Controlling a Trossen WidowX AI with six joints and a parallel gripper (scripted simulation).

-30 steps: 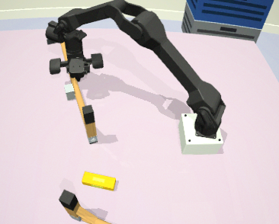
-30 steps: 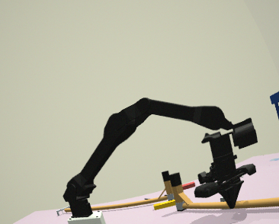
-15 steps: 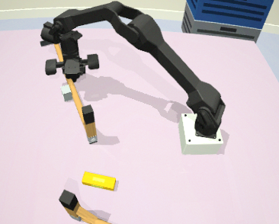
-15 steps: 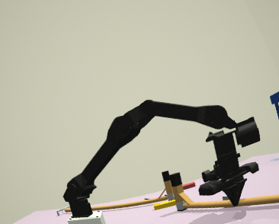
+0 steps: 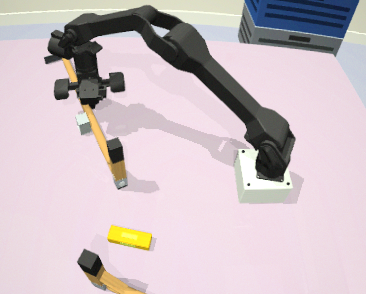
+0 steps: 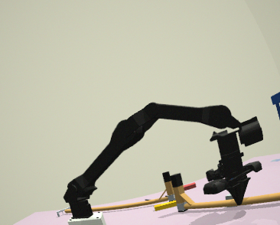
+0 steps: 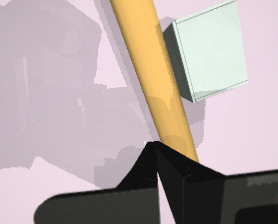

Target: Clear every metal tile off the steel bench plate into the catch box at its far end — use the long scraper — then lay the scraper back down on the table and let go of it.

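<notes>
A long wooden-shafted tool (image 5: 101, 132) (image 6: 229, 203) (image 7: 150, 65), which may be the long scraper, though two similar ones show and I cannot tell which is meant, lies on the pink table (image 5: 200, 250) (image 6: 134, 220) (image 7: 250, 135). From above, its long axis slants from the upper left down to the right, ending in an upright black-topped post (image 5: 118, 162) (image 6: 177, 191) with a small metal foot. In the side view, the shaft runs rightward from that post, nearly level. The gripper (image 5: 91, 104) (image 6: 239, 203) (image 7: 156, 145) is clenched with nothing between its fingers, pointing down at the shaft; whether the tips touch it, I cannot tell. Just beside the shaft sits a pale block (image 5: 83, 123) (image 6: 229, 197) (image 7: 212, 52). Farther out, a yellow bar (image 5: 130, 237) (image 6: 165, 206) lies between the post and the second wooden tool (image 5: 116, 284) (image 6: 115, 208), which slants down and right from its own black-topped post in the top view. A red bar (image 6: 190, 186) shows behind the posts in the side view. The arm stands on a white base (image 5: 245, 192) (image 6: 99, 220); beyond the table are blue (image 5: 300, 17) and grey crates (image 5: 310, 44).
</notes>
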